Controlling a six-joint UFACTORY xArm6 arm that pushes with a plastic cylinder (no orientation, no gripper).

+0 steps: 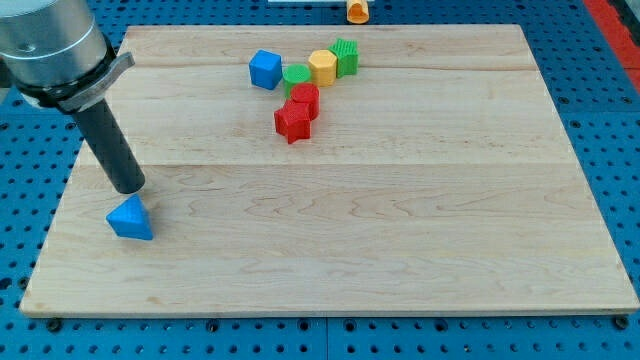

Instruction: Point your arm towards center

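My tip (130,188) is at the end of the dark rod at the view's left side of the wooden board (400,250). It stands just above a blue triangular block (131,219) and close to it. A cluster of blocks lies near the view's top centre: a blue cube (265,69), a green block (297,76), a yellow block (322,66), a green ribbed block (345,56), a red block (305,100) and a red star-shaped block (292,122). The cluster is far to the right of my tip.
An orange object (357,11) lies off the board at the view's top. The board rests on a blue perforated table (600,60). The arm's grey housing (50,45) fills the view's top left corner.
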